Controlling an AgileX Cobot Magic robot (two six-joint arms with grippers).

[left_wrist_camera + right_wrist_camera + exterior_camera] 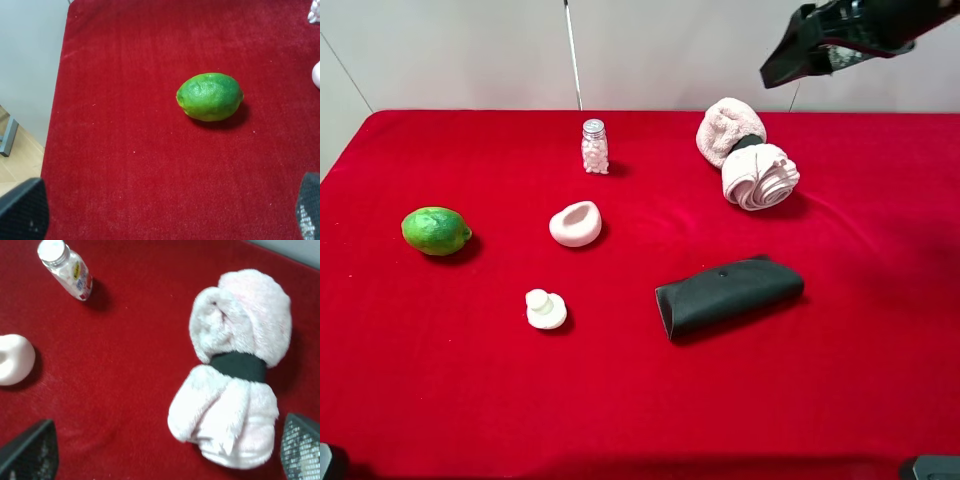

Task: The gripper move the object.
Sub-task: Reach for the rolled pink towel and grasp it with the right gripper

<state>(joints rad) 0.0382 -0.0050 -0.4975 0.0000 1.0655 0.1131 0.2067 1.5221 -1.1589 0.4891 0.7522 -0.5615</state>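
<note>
Nearest, on the red plush tablecloth [880,380]: a small white knob-shaped piece [546,308] left of centre and a dark green-black folded pouch [728,295] on its side right of centre. Neither part of the job.

Further back, a green lime [436,230] at far left. Over that side, the left arm's black gripper [166,212], fingers [22,212] wide apart, empty, touching nothing. Toward the middle, well apart from the lime, a smooth white bowl-like shell [576,223].

Further still, a small clear silver-capped bottle of white pellets [594,146], upright. To its right, toward the far right of the cloth, the task's thing: a pale pink terry towel dumbbell [747,155], two fluffy rolled balls joined by a short black band. Lying flat on the cloth, one ball toward the back wall, the other toward the front. Touched by nothing.

Farthest and highest, the right arm's black claw-like gripper [790,55], up in the air above and just behind the dumbbell, angled down toward it. From the right wrist, two mesh-faced fingertips [302,450] spread wide, the towel ahead of them and clear of both. Open, then, and holding nothing.

Judged as barely begun: lined up over the towel at most, with no contact, grasp or lift. Left to do: come down over the black band or one ball, close, lift, carry, set down. No destination named, so impossible to say where.
</note>
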